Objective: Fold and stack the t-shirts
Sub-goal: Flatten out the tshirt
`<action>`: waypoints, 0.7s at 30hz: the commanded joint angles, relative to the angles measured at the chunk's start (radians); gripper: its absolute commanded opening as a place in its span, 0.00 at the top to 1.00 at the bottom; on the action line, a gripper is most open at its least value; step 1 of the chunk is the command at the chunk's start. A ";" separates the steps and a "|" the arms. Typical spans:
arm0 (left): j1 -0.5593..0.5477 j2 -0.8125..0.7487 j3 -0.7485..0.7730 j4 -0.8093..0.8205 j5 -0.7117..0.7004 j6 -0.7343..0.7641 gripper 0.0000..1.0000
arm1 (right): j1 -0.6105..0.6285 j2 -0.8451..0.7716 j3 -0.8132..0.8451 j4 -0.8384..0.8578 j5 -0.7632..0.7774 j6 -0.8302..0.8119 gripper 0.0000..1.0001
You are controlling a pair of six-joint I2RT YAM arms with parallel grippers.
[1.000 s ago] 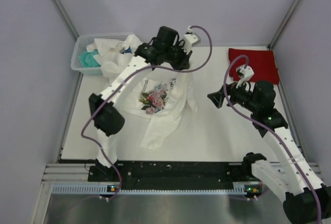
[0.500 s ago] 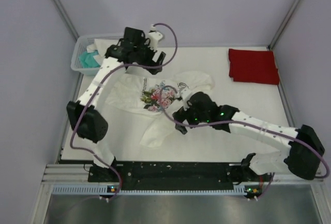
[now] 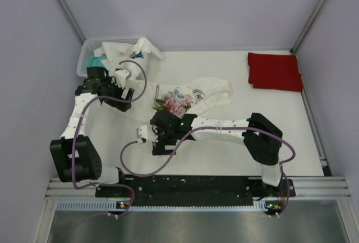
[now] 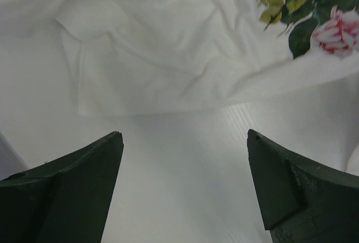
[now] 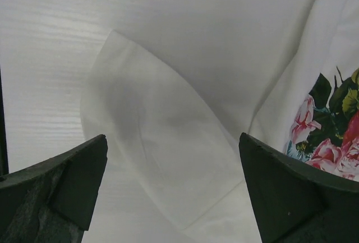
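The big white t-shirt with the rose print [image 3: 193, 98] lies crumpled across the middle of the table. A red t-shirt [image 3: 275, 71] rests folded at the back right. My left gripper [image 3: 124, 92] is open at the shirt's left side; its wrist view has bare table between the fingers [image 4: 184, 133] and the shirt's edge [image 4: 168, 46] just ahead. My right gripper [image 3: 152, 133] is open low over the shirt's near left part. A thin white flap of that shirt [image 5: 162, 102] lies between its fingers [image 5: 173, 137], not held.
A small white basket [image 3: 84, 59] at the back left corner holds more white and teal cloth [image 3: 120, 52] that spills over its rim. Grey walls close in the table on three sides. The right arm's forearm [image 3: 224, 132] stretches across the table's near half.
The left gripper opened, let go of the white shirt and swung from the back centre to the left. The right arm swept from the right side across to the shirt's near left part.
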 commanded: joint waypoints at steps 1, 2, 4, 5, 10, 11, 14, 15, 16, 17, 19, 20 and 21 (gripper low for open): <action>0.010 0.013 -0.107 0.042 -0.015 0.173 0.06 | -0.028 0.048 0.085 -0.083 -0.068 -0.290 0.01; 0.012 0.026 -0.125 0.057 -0.026 0.197 0.08 | -0.037 0.075 0.117 -0.106 -0.075 -0.303 0.03; 0.009 0.071 -0.139 0.101 -0.067 0.196 0.13 | -0.053 0.140 0.188 -0.173 -0.097 -0.338 0.07; 0.006 0.104 -0.133 0.117 -0.089 0.190 0.15 | -0.056 0.169 0.217 -0.194 -0.086 -0.349 0.09; -0.005 0.236 -0.111 0.150 -0.108 0.245 0.18 | -0.068 0.253 0.288 -0.238 -0.080 -0.387 0.11; -0.011 0.254 -0.119 0.163 -0.118 0.263 0.18 | -0.077 0.266 0.297 -0.251 -0.083 -0.389 0.14; -0.043 0.299 -0.148 0.200 -0.157 0.323 0.18 | -0.099 0.292 0.320 -0.284 -0.085 -0.379 0.42; -0.055 0.306 -0.160 0.216 -0.166 0.337 0.18 | -0.106 0.293 0.320 -0.287 -0.082 -0.376 0.56; -0.068 0.314 -0.174 0.244 -0.183 0.345 0.17 | -0.109 0.293 0.320 -0.290 -0.083 -0.370 0.67; -0.077 0.317 -0.187 0.273 -0.202 0.346 0.17 | -0.114 0.290 0.317 -0.293 -0.091 -0.366 0.79; -0.092 0.325 -0.205 0.319 -0.220 0.348 0.17 | -0.117 0.270 0.309 -0.294 -0.094 -0.350 0.98; -0.095 0.325 -0.208 0.331 -0.213 0.345 0.18 | -0.117 0.247 0.306 -0.294 -0.094 -0.332 1.00; -0.099 0.328 -0.210 0.339 -0.209 0.340 0.21 | -0.120 0.229 0.305 -0.293 -0.094 -0.309 1.00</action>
